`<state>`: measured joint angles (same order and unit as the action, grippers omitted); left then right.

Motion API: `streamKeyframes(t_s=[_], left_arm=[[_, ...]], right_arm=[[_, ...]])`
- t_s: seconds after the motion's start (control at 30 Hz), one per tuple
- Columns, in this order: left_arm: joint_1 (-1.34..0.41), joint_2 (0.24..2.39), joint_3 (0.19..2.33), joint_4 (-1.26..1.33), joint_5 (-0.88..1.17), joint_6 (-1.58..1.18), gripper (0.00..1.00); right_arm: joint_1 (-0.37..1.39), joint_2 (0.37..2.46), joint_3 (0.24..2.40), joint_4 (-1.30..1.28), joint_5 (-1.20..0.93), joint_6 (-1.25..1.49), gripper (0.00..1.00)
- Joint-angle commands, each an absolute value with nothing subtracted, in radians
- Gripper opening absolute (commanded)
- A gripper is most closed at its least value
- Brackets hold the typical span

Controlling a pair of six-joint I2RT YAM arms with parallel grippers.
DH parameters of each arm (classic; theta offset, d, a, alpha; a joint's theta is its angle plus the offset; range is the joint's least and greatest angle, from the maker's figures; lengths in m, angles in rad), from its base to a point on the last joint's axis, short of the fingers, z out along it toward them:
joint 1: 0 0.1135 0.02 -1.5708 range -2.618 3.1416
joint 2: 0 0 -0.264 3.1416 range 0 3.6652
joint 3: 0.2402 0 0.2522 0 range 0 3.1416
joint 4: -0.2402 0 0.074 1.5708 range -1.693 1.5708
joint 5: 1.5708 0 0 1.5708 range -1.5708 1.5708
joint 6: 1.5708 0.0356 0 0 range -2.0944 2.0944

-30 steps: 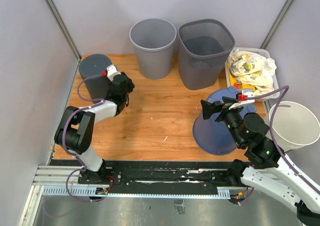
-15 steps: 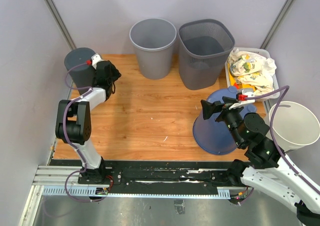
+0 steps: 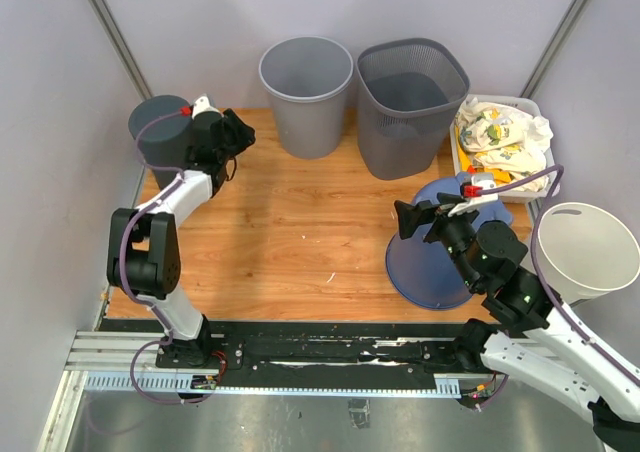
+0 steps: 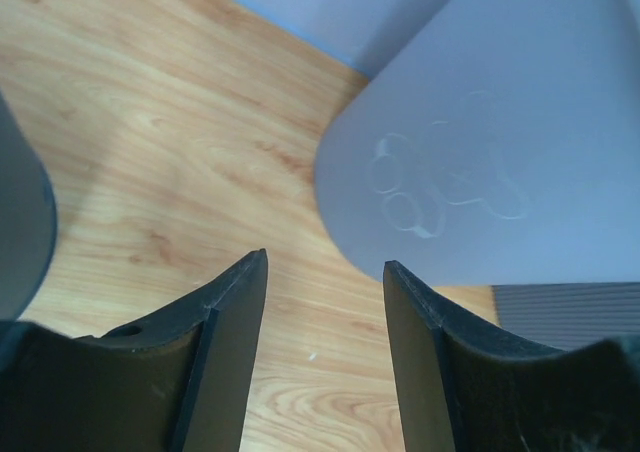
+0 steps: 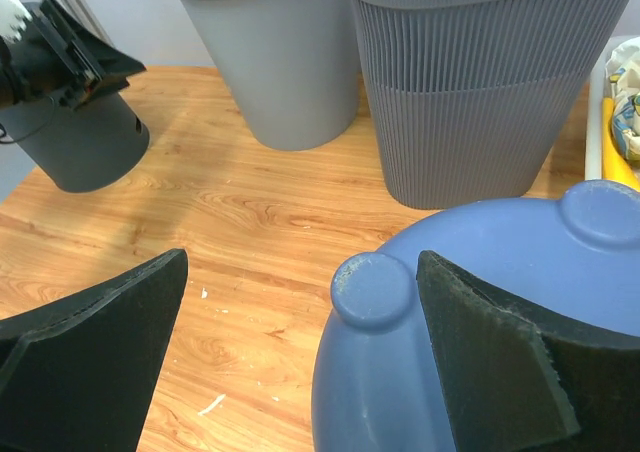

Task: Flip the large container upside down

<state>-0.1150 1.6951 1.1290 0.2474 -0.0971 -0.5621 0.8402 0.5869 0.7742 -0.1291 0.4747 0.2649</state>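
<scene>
Container [image 3: 428, 268] lower right: feet up, flip seems done | my right gripper [image 3: 410, 218] spread open over it | left gripper [image 3: 238, 134] open beside dark bin [image 3: 157, 132]

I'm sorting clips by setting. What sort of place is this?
Likely a robot test cell: a metal rail along the wooden table's near edge, plain panel walls closing it in, and grey bins and a blue container set out.

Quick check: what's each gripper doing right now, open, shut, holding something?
Left gripper: open, holding nothing.
Right gripper: open above the blue container, gripping nothing.
</scene>
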Motion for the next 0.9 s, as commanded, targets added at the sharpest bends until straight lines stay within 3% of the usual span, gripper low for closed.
streamKeyframes(t_s=[0.0,0.23,0.57,0.87], left_arm=[[-0.131,1.631,1.239,0.198,-0.071,-0.604,0.55],[-0.173,1.757,1.618,-0.045,-0.118,-0.699,0.56],[-0.224,2.109,2.218,-0.381,-0.273,-0.673,0.56],[-0.227,2.169,2.253,-0.345,-0.350,-0.662,0.57]], right_arm=[[0.830,0.604,0.767,-0.096,0.457,0.274,0.98],[0.829,0.607,0.758,-0.095,0.456,0.277,0.98],[0.828,0.597,0.748,-0.094,0.415,0.280,0.98],[0.826,0.603,0.747,-0.094,0.411,0.278,0.98]])
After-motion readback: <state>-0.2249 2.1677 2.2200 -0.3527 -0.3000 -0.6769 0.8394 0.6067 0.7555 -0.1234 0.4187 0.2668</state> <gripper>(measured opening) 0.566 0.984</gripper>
